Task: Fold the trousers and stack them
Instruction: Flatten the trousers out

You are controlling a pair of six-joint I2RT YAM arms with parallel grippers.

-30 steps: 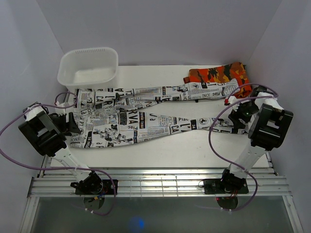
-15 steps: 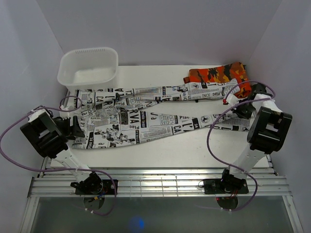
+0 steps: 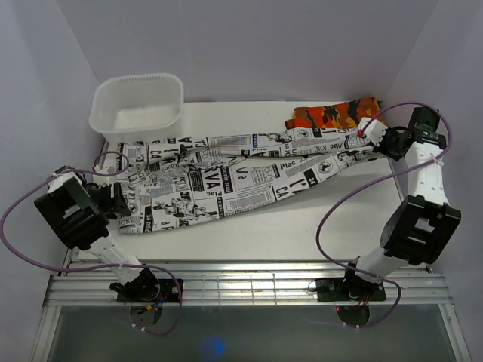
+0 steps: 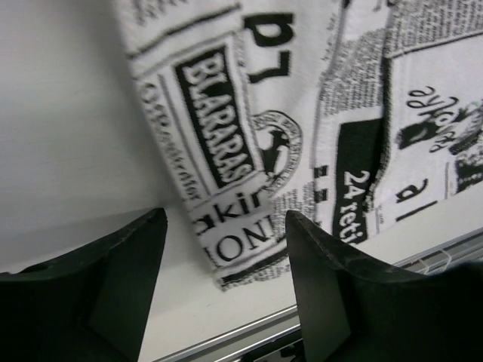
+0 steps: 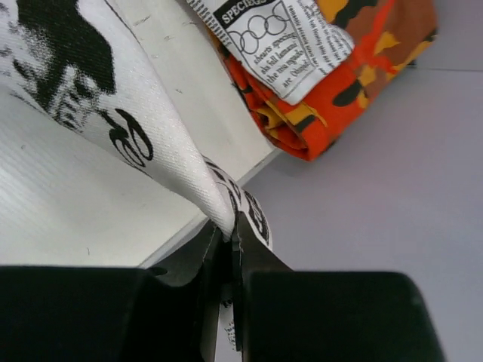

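I saw the trousers (image 3: 226,170) spread flat on the table (image 3: 302,226), with the waist end just on the near side of the white tub (image 3: 137,102) and both legs running away from it to the right. My left tool (image 4: 223,226) stood wide, jaws apart on either side of the waistband corner farthest from the tub. I could not tell whether they touched the cloth. My right tool (image 5: 230,237), well to the right of the tub, was pinched narrow on one leg's cuff, holding it up off the table. A camouflage garment (image 3: 336,115) also lay far right of the tub, with the other cuff resting on it.
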